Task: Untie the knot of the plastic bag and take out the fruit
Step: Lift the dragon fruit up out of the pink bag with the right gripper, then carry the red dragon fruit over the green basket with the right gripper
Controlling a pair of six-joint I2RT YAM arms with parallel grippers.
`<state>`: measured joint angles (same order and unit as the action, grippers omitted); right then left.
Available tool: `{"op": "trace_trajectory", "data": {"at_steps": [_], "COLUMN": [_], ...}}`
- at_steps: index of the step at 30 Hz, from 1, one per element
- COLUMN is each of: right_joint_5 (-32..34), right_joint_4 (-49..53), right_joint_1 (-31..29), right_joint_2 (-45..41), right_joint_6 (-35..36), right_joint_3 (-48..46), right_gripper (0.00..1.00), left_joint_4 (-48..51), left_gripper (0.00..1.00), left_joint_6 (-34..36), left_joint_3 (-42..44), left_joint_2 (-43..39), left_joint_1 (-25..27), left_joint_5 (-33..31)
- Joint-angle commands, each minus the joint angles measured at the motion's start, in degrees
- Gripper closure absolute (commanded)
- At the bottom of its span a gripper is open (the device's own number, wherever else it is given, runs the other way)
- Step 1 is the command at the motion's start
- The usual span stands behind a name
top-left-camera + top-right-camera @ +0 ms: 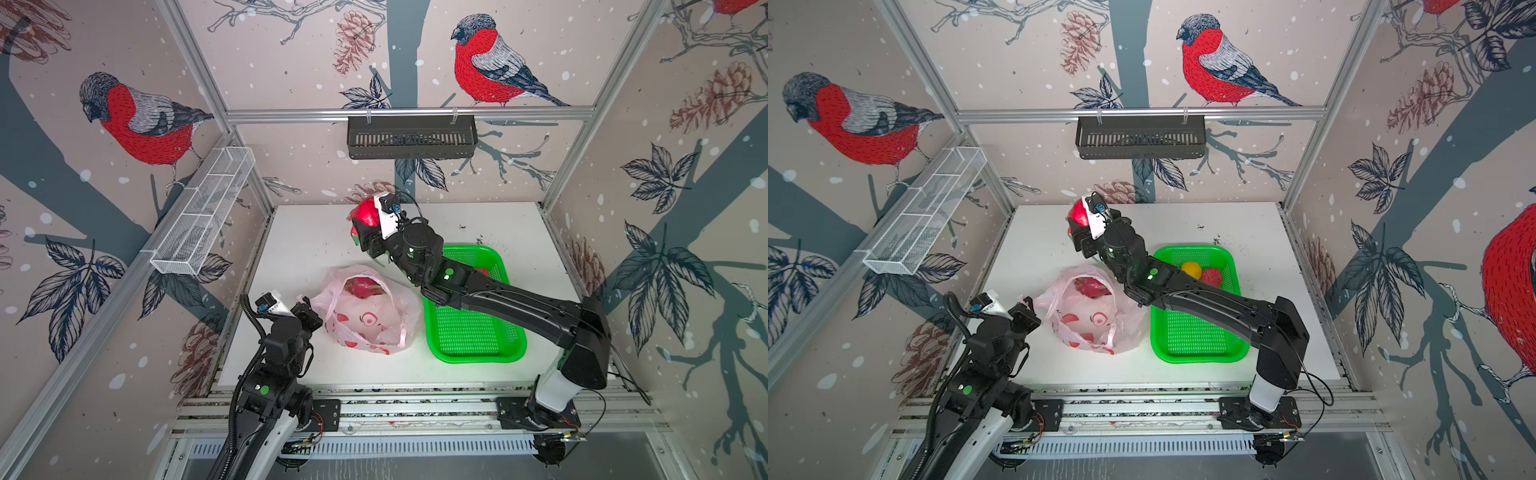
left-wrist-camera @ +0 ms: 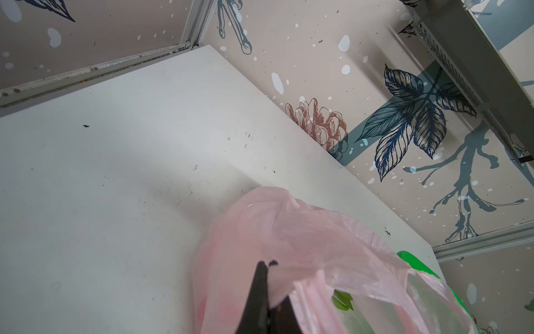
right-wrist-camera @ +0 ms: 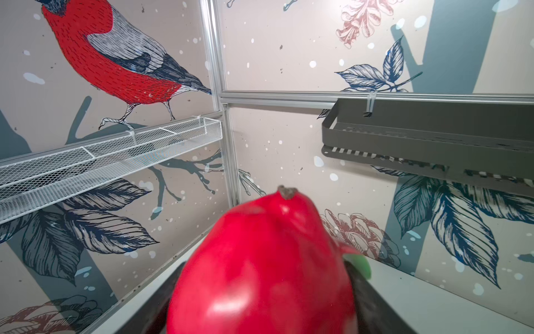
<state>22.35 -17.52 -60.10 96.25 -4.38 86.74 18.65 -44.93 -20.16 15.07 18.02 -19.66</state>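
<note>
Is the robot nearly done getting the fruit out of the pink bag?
Roughly halfway. Done: the plastic bag lies open, and a yellow citrus and a small red fruit sit in the green tray. In hand: the right gripper holds one dragon fruit in the air; the left gripper pinches the bag's edge. Left: another dragon fruit shows inside the bag.

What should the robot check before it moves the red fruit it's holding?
1. Hold by right claw on dragon fruit: ok.
2. Hold by left claw on plastic bag: ok.
3. Bare room in green tray beside yellow citrus and small red fruit: ok.
4. Held fruit above tray: not ok, it hangs beyond the bag.
5. Bag emptied: not ok, second dragon fruit inside.
</note>
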Motion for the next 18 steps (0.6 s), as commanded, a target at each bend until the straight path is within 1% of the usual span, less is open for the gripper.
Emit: {"op": "trace_trajectory", "data": {"at_steps": [1, 10, 18], "right_joint_5": [1.8, 5.1, 8.3], "right_joint_4": [-2.5, 4.3, 13.7], "right_joint_1": [1.1, 4.1, 5.2], "right_joint_2": [-1.9, -7.3, -14.0], "right_joint_6": [0.2, -0.7, -4.8], "right_joint_3": [-0.6, -3.1, -8.6], "right_gripper": [0.83, 0.83, 0.83], "left_joint_4": [-1.6, -1.4, -1.0], "left_gripper": [1.0, 1.0, 1.0], "left_joint_6": [1.1, 3.6, 6.2], "left_joint_3": [-0.5, -0.8, -1.2], "left_joint_2": [-0.1, 0.0, -0.6], "left_joint_1": [0.1, 0.0, 0.1], "left_joint_5": [-0.6, -0.3, 0.5]}}
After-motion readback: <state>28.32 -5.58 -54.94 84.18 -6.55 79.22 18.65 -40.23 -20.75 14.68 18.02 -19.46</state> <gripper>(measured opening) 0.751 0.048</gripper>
